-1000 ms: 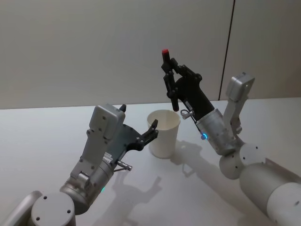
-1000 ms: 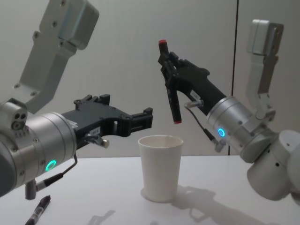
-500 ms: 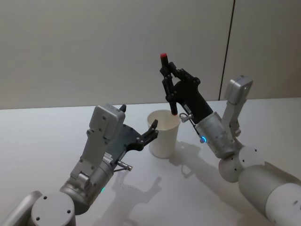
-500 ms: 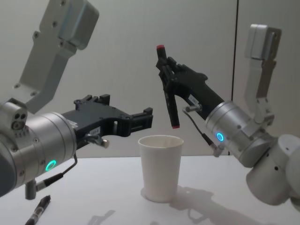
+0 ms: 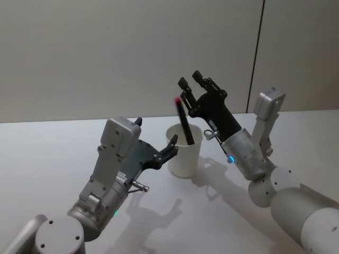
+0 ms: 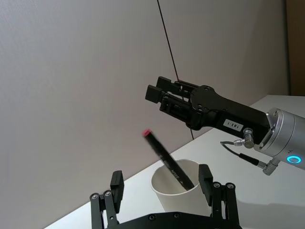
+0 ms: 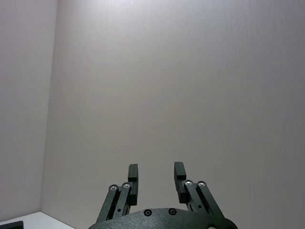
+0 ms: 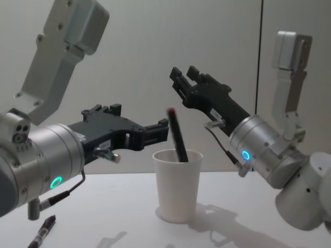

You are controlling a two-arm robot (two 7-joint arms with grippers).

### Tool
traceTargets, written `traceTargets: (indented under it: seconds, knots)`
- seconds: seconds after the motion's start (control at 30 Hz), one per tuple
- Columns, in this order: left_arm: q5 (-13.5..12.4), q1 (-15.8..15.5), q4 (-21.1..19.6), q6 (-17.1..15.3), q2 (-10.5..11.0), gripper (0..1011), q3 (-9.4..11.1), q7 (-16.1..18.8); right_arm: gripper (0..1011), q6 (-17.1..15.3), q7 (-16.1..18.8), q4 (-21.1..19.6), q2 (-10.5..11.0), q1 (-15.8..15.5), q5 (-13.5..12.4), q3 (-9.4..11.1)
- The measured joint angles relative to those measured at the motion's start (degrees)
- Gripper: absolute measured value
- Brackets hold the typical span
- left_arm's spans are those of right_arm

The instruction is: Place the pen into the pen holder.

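Observation:
The pen [image 5: 184, 123], black with a red end, stands tilted in the pen holder [image 5: 184, 156], a white paper cup; its red end leans over the rim toward my left arm. In the chest view the pen [image 8: 177, 135] rises out of the cup [image 8: 178, 186]. My right gripper [image 5: 189, 79] hangs open just above the cup, apart from the pen, with nothing between its fingers [image 7: 132, 171]. Beside the cup on its left, my left gripper [image 5: 156, 132] is open and holds nothing. The left wrist view looks over the cup [image 6: 178, 195] and the pen [image 6: 164, 157].
A second dark pen [image 8: 42, 232] lies on the white table [image 5: 53, 153] at the near left, under my left arm. A plain grey wall stands behind the table.
My right gripper opened and let go of the pen. The pen dropped into the cup and now leans to the left. The left arm has not moved.

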State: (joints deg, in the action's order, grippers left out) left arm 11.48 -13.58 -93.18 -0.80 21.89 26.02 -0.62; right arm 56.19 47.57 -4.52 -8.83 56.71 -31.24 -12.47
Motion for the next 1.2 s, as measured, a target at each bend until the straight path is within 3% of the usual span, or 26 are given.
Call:
traceTargets:
  seconds: [0.63,1.03,1.13,1.2]
  knots:
    - [0.0,0.0,0.0,0.0,0.0,1000,0.0,0.0,977,0.3,-1.2,0.1,0.1,-0.4,2.0,0.6]
    - [0.0,0.0,0.0,0.0,0.0,1000,0.0,0.0,1001,-0.9,-4.5,-1.0,0.9,-1.6,4.2,0.4]
    - [0.0,0.0,0.0,0.0,0.0,1000,0.0,0.0,1001,-2.6,-6.0,-3.9,1.5,-3.2,5.2,0.3]
    - [0.0,0.0,0.0,0.0,0.0,1000,0.0,0.0,1001,-5.2,-7.6,-9.1,2.4,-6.0,6.2,0.1]
